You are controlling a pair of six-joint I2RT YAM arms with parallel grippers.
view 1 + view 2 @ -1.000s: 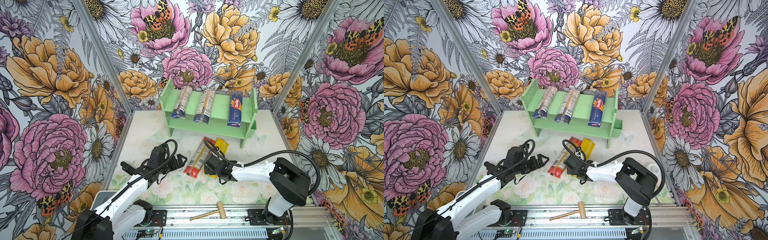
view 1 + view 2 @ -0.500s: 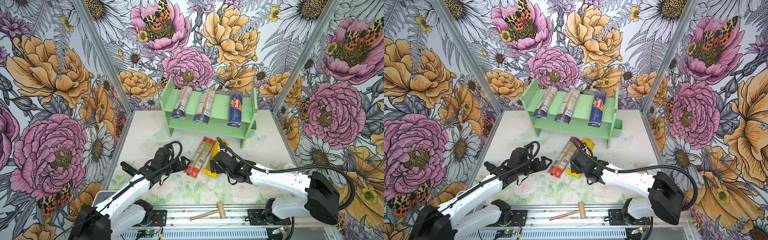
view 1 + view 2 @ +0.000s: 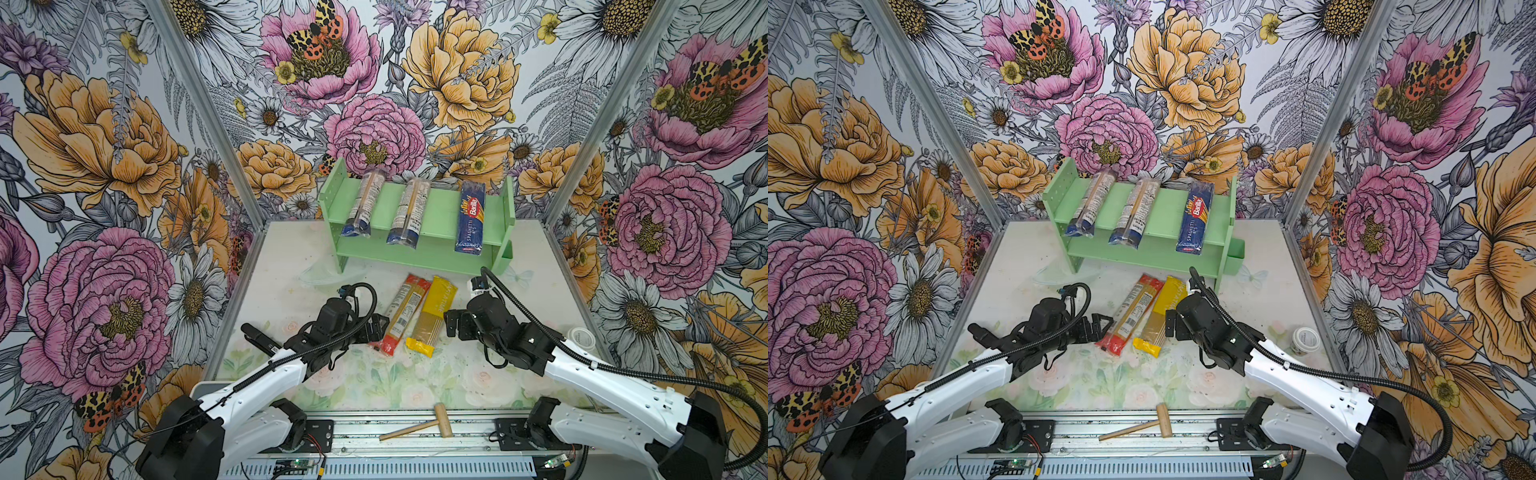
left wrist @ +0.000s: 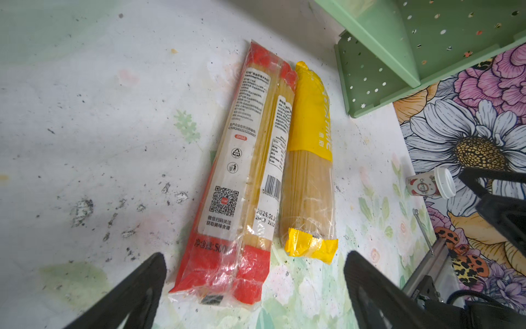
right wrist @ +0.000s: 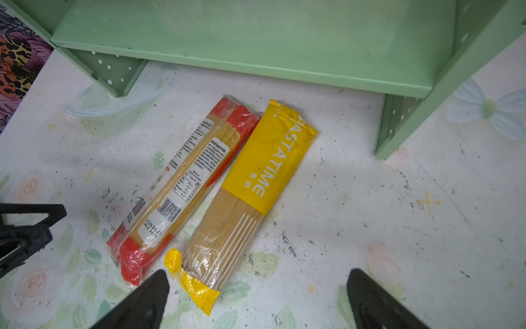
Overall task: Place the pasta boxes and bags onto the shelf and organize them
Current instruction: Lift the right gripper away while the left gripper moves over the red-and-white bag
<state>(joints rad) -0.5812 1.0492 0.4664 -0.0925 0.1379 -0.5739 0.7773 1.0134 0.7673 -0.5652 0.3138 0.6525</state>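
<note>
Top views, centre of frame: red-ended bag (image 3: 401,316) and yellow bag (image 3: 432,318) lie flat and touching on the table (image 3: 291,266), just below the shelf (image 3: 440,208), not yet shelved. Left gripper (image 3: 376,328) and right gripper (image 3: 452,326) flank their near ends, jaws wide apart and empty, apparently so each can take its nearer bag. Both bags are crinkly film sleeves around stiff, straight spaghetti; the shelf is smooth mint board with perforated side panels.

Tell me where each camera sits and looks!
Both top views: high up front, looking down on table, shelf, left arm, right arm.
Left wrist: on left arm, facing red bag; open left claw shows.
Right wrist: on right arm, facing yellow bag and shelf; open right claw shows.
Shared: both wrist views see both bags and the shelf.
</note>
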